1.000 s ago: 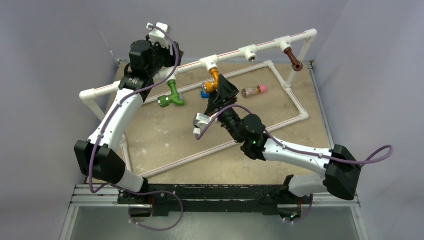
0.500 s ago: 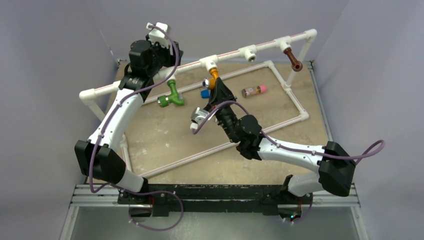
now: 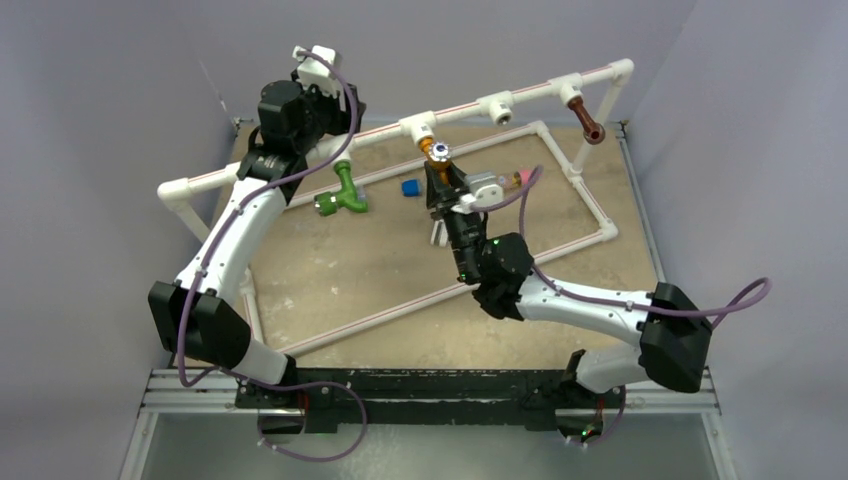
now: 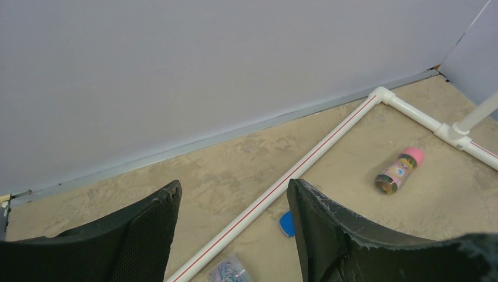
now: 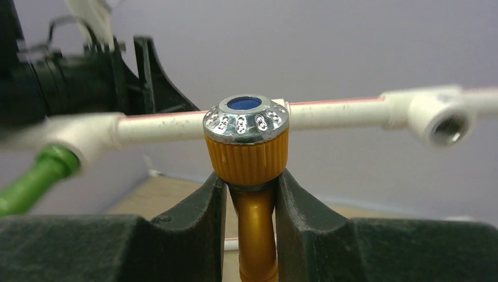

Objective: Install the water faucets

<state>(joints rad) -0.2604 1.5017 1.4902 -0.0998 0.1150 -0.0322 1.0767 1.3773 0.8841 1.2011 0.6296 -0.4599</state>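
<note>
The orange faucet (image 3: 437,152) hangs from a tee on the raised white pipe (image 3: 460,108). My right gripper (image 5: 249,183) is shut on its neck just below the ribbed cap (image 5: 246,154), which has a chrome top with a blue centre. The green faucet (image 3: 345,190) hangs from the pipe further left, also seen blurred in the right wrist view (image 5: 35,176). The dark brown faucet (image 3: 585,118) sits on the right-hand tee. My left gripper (image 4: 235,188) is up by the pipe's left part, open, with nothing between its fingers.
An empty white tee socket (image 3: 500,105) sits between the orange and brown faucets. On the floor lie a pink-and-brown cylinder (image 4: 399,171), a small blue piece (image 3: 410,187), a small bag (image 4: 226,271) and the white floor pipe frame (image 3: 590,200). Walls close in on both sides.
My right gripper closed on the orange faucet and rolled its wrist round, its camera swinging from the left side to the right; the faucet turned with it. The left arm stayed still.
</note>
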